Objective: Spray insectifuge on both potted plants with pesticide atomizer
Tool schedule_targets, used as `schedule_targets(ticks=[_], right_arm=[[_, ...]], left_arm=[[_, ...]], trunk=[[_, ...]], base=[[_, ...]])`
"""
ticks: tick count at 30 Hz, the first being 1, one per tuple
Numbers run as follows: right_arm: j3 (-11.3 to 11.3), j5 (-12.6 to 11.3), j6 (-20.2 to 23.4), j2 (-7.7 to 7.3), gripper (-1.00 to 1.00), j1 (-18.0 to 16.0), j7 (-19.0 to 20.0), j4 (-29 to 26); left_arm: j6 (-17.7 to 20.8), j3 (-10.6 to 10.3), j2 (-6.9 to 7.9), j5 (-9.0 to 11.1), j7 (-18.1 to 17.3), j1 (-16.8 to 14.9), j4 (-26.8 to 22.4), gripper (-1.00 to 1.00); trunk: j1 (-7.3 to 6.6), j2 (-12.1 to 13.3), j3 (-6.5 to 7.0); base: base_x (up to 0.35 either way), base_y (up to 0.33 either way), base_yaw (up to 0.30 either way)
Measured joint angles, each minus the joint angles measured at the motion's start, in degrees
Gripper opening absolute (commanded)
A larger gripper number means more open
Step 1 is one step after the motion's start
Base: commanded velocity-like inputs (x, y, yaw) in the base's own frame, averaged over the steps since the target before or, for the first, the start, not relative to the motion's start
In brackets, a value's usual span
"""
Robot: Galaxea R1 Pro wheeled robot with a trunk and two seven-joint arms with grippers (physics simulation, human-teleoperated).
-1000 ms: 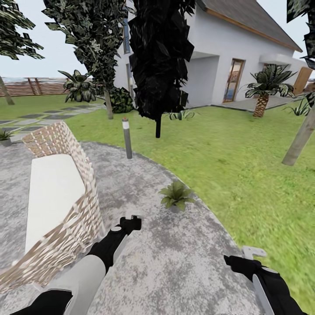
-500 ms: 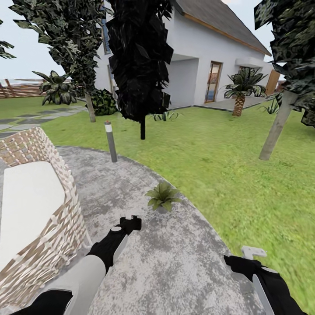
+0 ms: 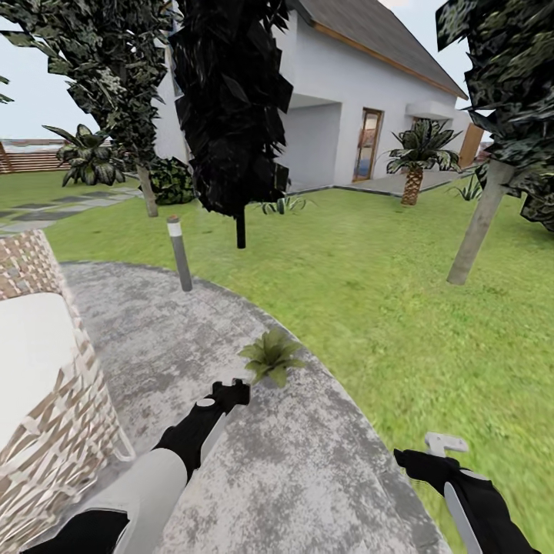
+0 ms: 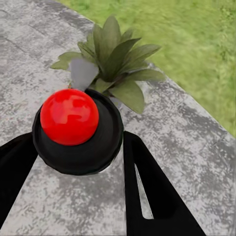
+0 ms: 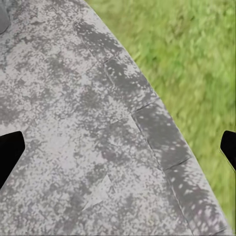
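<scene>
One potted plant (image 3: 269, 355), a low green rosette in a pale grey pot, stands at the rim of the round paved patio (image 3: 308, 477). My left gripper (image 3: 231, 391) hovers just short of it. In the left wrist view the gripper (image 4: 78, 147) is shut on the pesticide atomizer (image 4: 69, 115), seen end-on as a dark round body with a red spot, with the plant (image 4: 115, 59) right beyond it. My right gripper (image 3: 431, 454) hangs low over the patio's edge, open, with nothing between its fingers (image 5: 10, 152).
A wicker sofa (image 3: 46, 385) with a white cushion stands on the left. A grey bollard lamp (image 3: 179, 252) rises at the patio's far rim, a dark tree (image 3: 231, 115) behind it. Lawn (image 3: 400, 308) spreads to the right, with a tree trunk (image 3: 473, 231) and a white house (image 3: 346, 100).
The whole view has swung, so the sofa and lamp slid left. The potted plant now sits nearer my left gripper. Both arms keep the same pose.
</scene>
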Motion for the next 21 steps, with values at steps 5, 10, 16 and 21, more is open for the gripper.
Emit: schedule_targets(ticks=[5,10,16,21], right_arm=[[0.0,0.0,0.0,0.06,1.00,0.0,0.0,0.1],[0.0,0.0,0.0,0.01,1.00,0.0,0.0,0.1],[0.1,0.0,0.0,0.00,1.00,0.0,0.0,0.0],[0.1,0.0,0.0,0.00,1.00,0.0,0.0,0.0]], left_arm=[[0.0,0.0,0.00,0.0,0.0,0.0,0.0,-1.00],[0.4,0.0,0.00,0.0,0.0,0.0,0.0,-1.00],[2.3,0.0,0.00,0.0,-1.4,0.0,-0.1,-1.00],[2.5,-0.1,0.00,0.0,-1.8,0.0,-0.1,-1.00]], trunk=[[0.00,0.0,0.00],[0.00,0.0,0.00],[0.00,0.0,0.00],[0.00,0.0,0.00]], base=[[0.272,-0.192,0.000],[0.272,-0.192,0.000],[0.272,-0.192,0.000],[0.272,-0.179,0.000]])
